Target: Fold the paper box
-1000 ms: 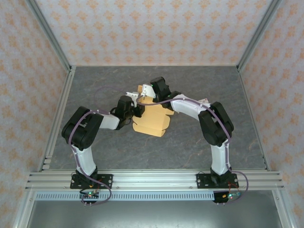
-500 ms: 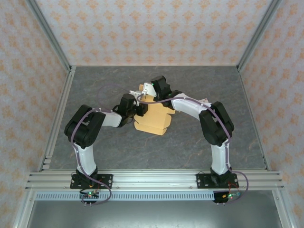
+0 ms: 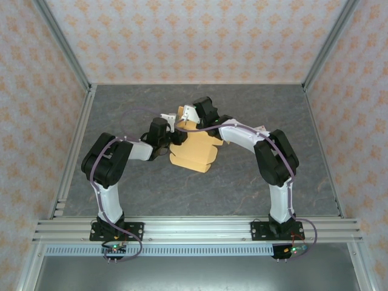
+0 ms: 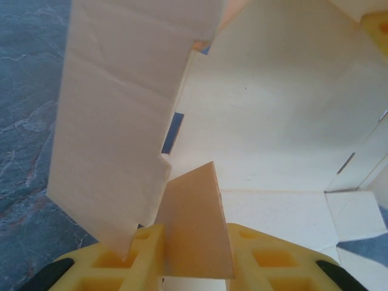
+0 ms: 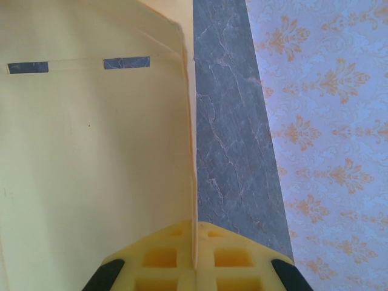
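— Tan cardboard, the paper box [image 3: 193, 154] lies half folded mid-table, just above the frame's centre in the top view, with both claws at its upper end. How do they hold it?
— The right gripper [image 5: 194, 250] is pressed together on the edge of a raised wall. A tan flap [image 4: 193, 224] stands between the fingers of the left gripper [image 4: 194, 257]; whether they squeeze it cannot be told.
— What do the wrist views add?
— The right one gives two dark slits [image 5: 126, 62] in the panel, upper left. The left one gives a pale side panel [image 4: 121, 121] raised at left. The top view gives the long axis: roughly top to bottom of the frame, lower end toward the arm bases, on the grey stone-look table [image 3: 254, 176].
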### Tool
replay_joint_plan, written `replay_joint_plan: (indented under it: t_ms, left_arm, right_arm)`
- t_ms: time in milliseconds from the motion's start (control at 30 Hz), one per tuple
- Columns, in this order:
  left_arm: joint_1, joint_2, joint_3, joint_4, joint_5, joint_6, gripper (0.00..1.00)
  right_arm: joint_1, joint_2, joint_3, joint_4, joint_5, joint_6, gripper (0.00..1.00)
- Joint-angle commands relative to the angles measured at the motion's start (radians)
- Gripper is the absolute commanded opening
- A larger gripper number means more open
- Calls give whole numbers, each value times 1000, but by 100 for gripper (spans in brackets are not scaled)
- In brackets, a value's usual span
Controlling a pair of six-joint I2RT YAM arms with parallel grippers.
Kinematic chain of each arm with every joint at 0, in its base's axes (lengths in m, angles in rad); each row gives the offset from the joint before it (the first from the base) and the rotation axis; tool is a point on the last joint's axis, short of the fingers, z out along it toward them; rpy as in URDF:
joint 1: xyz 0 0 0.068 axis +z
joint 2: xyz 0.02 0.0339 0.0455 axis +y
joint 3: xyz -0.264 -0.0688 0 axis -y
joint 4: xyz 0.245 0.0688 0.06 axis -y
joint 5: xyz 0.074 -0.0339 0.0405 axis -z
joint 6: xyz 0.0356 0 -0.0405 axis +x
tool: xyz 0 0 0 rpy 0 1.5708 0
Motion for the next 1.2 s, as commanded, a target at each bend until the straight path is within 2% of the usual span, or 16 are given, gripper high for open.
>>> replay_joint_plan:
  t_ms: [0, 200, 400, 600, 833, 1000, 1167]
  left_arm:
    - [-3, -5, 26, 93, 85, -46, 30]
    - [-6, 54, 79, 82, 158, -79, 33]
    - [-8, 61, 86, 53, 128, -67, 39]
    - [35, 13, 41, 50, 111, -93, 44]
    - [62, -124, -42, 12, 87, -113, 60]
    - [89, -205, -108, -13, 79, -130, 63]
    - [112, -336, -163, -127, 64, -90, 63]
  right_arm:
    - [8, 16, 14, -20, -33, 21, 0]
    - [10, 22, 23, -30, -39, 32, 0]
    - [10, 26, 21, -27, -20, 24, 0]
    - [-1, -2, 1, 6, -28, 6, 0]
    - [-3, -26, -45, 101, -15, -97, 0]
    - [-6, -52, -72, 124, -46, -182, 0]
    - [-15, -81, -105, 162, -84, -261, 0]
